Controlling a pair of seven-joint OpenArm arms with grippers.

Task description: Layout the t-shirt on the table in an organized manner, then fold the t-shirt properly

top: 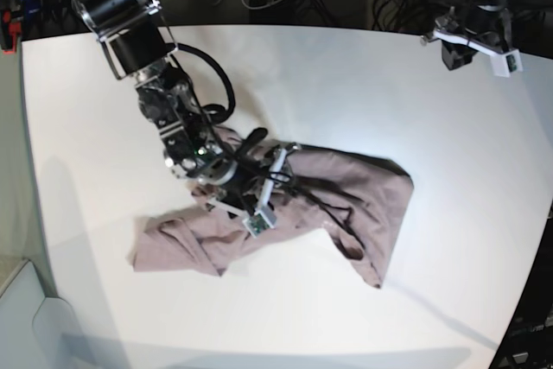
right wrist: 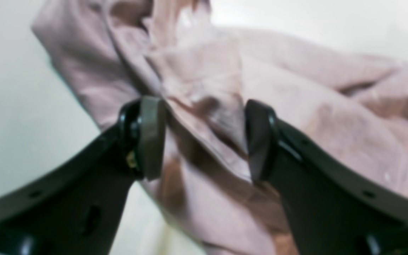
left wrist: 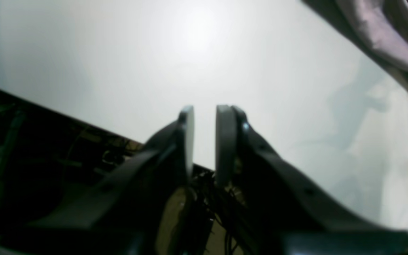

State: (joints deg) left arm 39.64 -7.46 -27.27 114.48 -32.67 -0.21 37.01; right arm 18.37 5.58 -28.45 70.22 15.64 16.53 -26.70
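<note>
Two tools in my views, only one on the cloth. Nearest the base camera is the t-shirt (top: 285,213), a crumpled dusty-pink heap lying on the white bench (top: 104,101), roughly mid-bench, one end trailing out toward the camera-left side and a flap hanging toward the near edge. Right tool (right wrist: 204,138) sits low over the middle of the t-shirt; in my right wrist view its jaws stand well apart with a raised fold of pink cloth between them, left pad (right wrist: 151,136) touching the cloth, and I can't tell about the other side, blurred. Nothing clamped. Left tool (left wrist: 204,141) is well away from the t-shirt, at the far corner of the bench, raised; its jaws are nearly together with a narrow gap and nothing between them. My left wrist view catches only a corner of the t-shirt, at the upper right.
</note>
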